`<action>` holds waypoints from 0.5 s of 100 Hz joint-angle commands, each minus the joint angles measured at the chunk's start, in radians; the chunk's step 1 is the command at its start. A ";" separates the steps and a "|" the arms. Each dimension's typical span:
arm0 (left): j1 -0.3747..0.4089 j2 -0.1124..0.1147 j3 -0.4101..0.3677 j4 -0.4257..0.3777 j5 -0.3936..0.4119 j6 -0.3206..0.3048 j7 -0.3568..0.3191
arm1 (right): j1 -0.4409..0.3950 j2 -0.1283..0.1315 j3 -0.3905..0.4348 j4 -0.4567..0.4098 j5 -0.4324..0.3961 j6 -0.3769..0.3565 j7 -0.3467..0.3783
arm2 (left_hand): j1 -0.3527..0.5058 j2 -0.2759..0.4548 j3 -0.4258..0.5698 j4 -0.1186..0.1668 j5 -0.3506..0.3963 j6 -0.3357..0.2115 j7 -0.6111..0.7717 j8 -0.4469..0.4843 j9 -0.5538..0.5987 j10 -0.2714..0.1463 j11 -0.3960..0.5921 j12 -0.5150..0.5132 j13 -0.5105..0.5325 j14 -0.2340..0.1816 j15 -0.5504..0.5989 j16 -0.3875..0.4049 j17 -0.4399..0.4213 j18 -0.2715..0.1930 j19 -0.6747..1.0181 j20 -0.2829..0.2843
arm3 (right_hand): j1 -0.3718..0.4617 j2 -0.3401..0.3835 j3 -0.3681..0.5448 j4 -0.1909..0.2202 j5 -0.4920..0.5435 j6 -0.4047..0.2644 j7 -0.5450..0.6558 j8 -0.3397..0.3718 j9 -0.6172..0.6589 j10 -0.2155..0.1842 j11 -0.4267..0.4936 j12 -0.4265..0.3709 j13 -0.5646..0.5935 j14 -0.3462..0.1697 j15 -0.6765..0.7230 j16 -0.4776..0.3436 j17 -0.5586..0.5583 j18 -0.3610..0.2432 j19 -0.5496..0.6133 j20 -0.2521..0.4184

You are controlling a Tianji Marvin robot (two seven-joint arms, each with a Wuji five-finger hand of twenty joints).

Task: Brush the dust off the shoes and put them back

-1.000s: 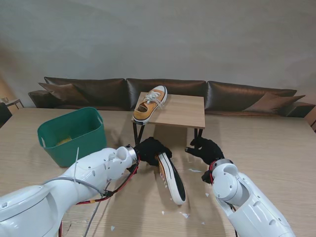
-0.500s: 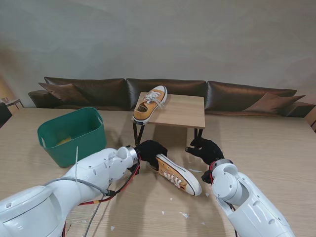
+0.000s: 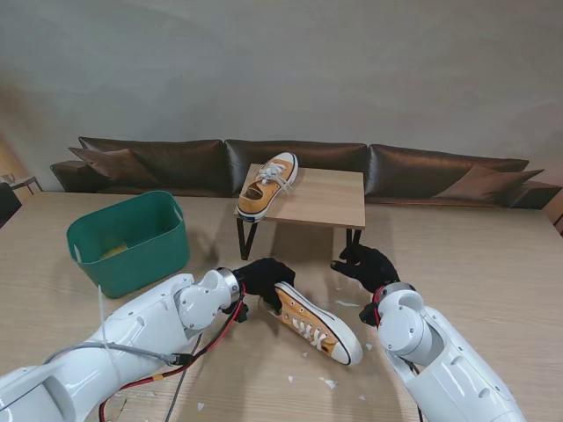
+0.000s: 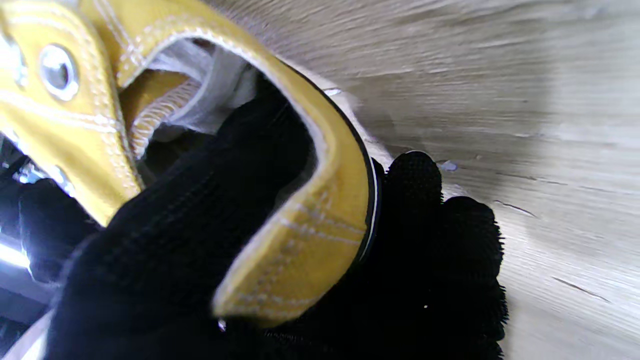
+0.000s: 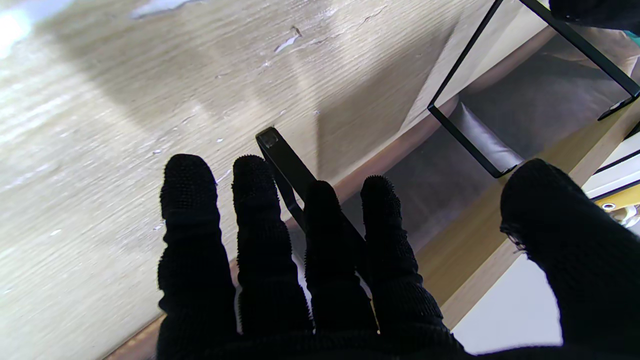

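While one yellow shoe is gripped at its heel by the left hand, a few things can still go wrong. This shoe is seen lying tilted on the big table, just in front of the small stand, with its toe pointed away from the hand. In the left wrist view, the thumb is tucked inside the heel opening and the fingers are pressed on the outside, so the back rim of the held shoe is clamped between them. Only that thin rim is held. If the shoe is lifted fast, it may be swung down by its own weight and be pulled out of the hand.

The second yellow shoe is set on the top of the stand, at its left edge. It could be knocked off if the held shoe is bumped into it when being put back.

The right hand is held close to the right leg of the stand, with its fingers spread apart and nothing held in them. In the right wrist view a black leg of the stand is seen just past the fingertips. If that leg is pushed, the stand may be shaken. No brush can be made out anywhere.

The green bin is placed well to the left of the stand.
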 commanded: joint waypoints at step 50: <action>0.234 0.082 -0.274 -0.352 -0.050 0.297 -0.057 | -0.064 0.002 0.064 -0.067 0.046 -0.036 0.035 | 0.105 0.028 0.008 0.005 0.102 -0.023 0.217 0.049 0.099 -0.035 0.105 0.058 0.168 -0.011 0.030 0.060 0.136 -0.038 0.056 -0.015 | -0.008 0.036 0.002 0.005 -0.021 0.005 -0.002 -0.009 0.014 0.022 -0.011 -0.006 0.026 0.007 0.008 0.010 -0.277 0.023 0.015 0.018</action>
